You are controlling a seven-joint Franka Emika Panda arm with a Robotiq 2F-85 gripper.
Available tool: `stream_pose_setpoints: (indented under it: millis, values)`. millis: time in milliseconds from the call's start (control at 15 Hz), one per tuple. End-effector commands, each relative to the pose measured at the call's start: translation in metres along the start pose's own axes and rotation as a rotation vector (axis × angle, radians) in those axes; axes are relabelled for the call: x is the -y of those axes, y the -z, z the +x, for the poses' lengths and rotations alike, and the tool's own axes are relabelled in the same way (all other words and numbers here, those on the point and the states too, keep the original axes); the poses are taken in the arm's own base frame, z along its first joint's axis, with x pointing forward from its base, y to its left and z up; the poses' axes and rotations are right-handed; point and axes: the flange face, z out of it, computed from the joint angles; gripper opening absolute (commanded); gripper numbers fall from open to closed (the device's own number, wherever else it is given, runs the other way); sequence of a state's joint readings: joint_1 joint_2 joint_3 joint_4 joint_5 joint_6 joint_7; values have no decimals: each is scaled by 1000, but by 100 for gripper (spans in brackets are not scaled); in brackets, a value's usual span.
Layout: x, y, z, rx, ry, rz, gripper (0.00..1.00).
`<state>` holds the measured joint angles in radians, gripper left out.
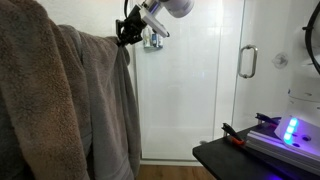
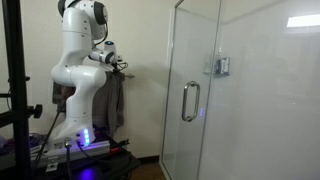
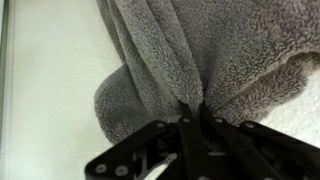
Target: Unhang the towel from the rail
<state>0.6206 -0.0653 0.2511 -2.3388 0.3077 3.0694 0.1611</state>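
The dark taupe-grey towel [image 1: 108, 100] hangs in long folds at the left. It also shows behind the arm in an exterior view [image 2: 113, 100] and fills the wrist view [image 3: 200, 50]. My gripper [image 1: 126, 38] is at the towel's top right corner, and it shows small in an exterior view [image 2: 120, 66]. In the wrist view its black fingers [image 3: 193, 108] are shut on a pinched fold of the plush cloth. The rail is hidden under the towels.
A lighter tan-brown towel [image 1: 30, 90] hangs nearest the camera at the left. A glass shower door with a curved chrome handle [image 1: 247, 62] [image 2: 190, 100] stands beside it. A black table [image 1: 215, 155] carries a device with a blue light [image 1: 291, 130].
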Motion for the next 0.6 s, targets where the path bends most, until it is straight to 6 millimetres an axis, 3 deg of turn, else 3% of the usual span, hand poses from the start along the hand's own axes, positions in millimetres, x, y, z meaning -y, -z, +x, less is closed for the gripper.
stream_pose_setpoints:
  millis: [0, 533]
  values:
    - [-5, 81, 29, -72, 19, -39, 3]
    - [36, 249, 81, -344, 37, 44, 3]
